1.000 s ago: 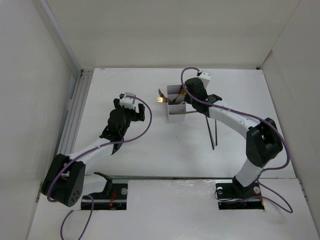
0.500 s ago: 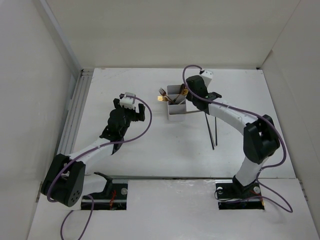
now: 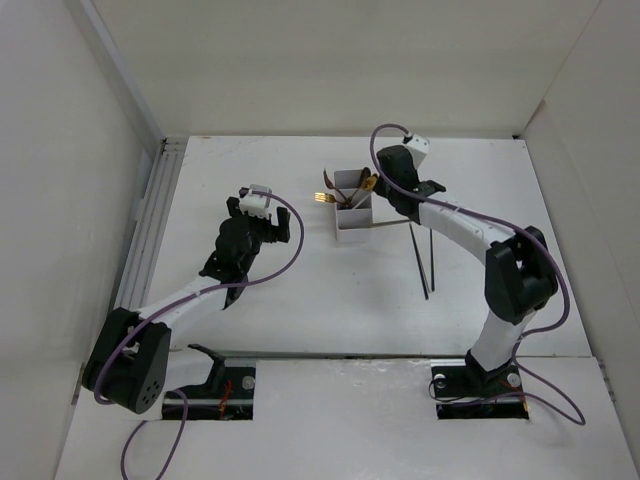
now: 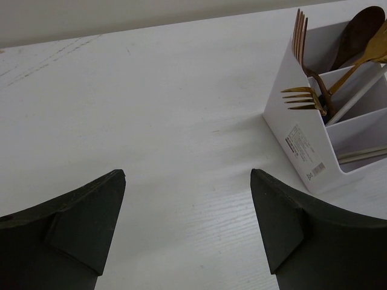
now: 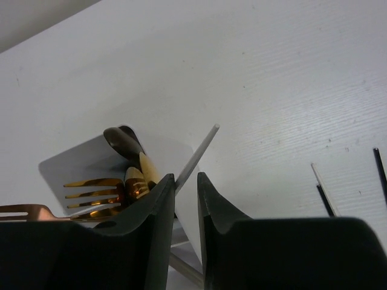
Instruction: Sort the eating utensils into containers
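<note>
White box (image 3: 350,228) is sitting mid-table, with gold forks (image 4: 302,96) and a spoon (image 4: 361,27) poking out of its compartments. Right gripper (image 5: 186,179) is hovering at the box's 2 o'clock, jaws still slightly apart, near a tilted silvery chopstick (image 5: 202,145) whose lower end is hiding behind the fingers. Dark chopsticks (image 3: 420,265) are lying loose at 4 o'clock, apart from the box. Left gripper (image 4: 187,181) is sitting at 9 o'clock, jaws spread wide, gripping nothing.

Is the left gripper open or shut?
Open: the left gripper shows its fingers wide apart, with only table between them.
</note>
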`<action>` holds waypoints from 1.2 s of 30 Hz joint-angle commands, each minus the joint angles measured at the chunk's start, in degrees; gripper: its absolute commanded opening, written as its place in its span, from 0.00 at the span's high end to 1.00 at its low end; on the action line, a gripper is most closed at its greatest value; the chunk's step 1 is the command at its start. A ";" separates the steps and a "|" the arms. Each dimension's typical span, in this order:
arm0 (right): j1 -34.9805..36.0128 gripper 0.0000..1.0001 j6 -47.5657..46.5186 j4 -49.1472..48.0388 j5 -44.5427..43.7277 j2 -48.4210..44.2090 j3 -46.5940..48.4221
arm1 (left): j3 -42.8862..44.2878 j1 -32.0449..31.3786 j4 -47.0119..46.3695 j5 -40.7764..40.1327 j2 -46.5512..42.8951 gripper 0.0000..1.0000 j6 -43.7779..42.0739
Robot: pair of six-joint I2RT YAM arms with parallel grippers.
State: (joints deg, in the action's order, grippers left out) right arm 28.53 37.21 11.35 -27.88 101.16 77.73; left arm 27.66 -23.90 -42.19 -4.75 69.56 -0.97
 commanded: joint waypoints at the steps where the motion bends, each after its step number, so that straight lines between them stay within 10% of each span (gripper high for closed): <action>1: -0.94 0.73 1.20 -3.01 2.13 0.70 2.51 | -0.24 0.26 -2.28 0.36 -1.53 0.18 0.18; 36: -3.75 0.80 6.47 -12.67 8.02 -1.85 -3.99 | -0.77 0.26 -2.81 0.89 -2.59 0.18 -0.35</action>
State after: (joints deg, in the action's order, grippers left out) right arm 24.77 43.55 2.04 -21.39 98.63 73.10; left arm 27.31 -23.90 -42.19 -4.56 68.97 -1.02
